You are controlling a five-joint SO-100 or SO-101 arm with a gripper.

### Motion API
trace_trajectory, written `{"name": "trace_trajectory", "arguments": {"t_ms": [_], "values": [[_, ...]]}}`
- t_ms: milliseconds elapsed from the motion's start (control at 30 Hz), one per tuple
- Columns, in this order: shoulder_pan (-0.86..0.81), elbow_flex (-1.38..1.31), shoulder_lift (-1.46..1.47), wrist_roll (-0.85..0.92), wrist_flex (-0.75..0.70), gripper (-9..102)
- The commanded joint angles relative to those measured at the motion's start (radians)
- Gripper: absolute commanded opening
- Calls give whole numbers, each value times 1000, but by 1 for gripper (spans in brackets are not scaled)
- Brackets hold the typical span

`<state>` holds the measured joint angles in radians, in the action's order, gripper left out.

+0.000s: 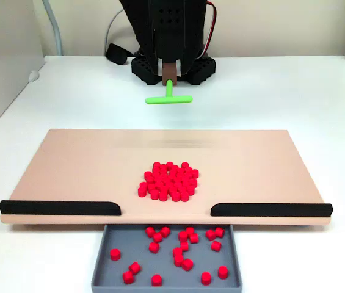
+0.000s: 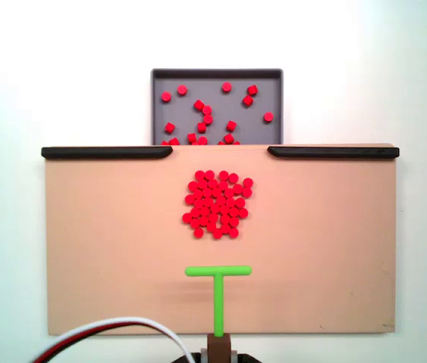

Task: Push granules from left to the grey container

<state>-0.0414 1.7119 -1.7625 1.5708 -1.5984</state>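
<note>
- A white table (image 1: 50,97) carries everything, with pale walls behind it in a fixed view.
- One flat tan board (image 2: 107,249) lies on the table, with two black strips (image 2: 107,152) along one long edge and a gap between them.
- One grey container (image 2: 273,91) sits just past that gap, its near wall tucked at the board's edge.
- The granules (image 2: 217,204) form one tight cluster of roughly forty to fifty on the board's middle, at 6 o'clock from the gap and near it.
- Roughly twenty more red pellets lie scattered in the container.
- One green T-shaped stick (image 2: 218,291) stands at 6 o'clock from the cluster, crossbar toward the pellets with a bare band of board between.
- The gripper (image 1: 170,73) has its fingers clamped on the brown block at the end of the stick's stem.
- Board is bare at 3 and 9 o'clock of the cluster, out to both side edges.
</note>
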Motion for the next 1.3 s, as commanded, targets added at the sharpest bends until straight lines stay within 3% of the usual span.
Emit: {"name": "trace_trajectory", "arguments": {"t_ms": [0,1267], "values": [[-2,-34,77,64,-3,0],[3,-34,72,58,-3,0]]}}
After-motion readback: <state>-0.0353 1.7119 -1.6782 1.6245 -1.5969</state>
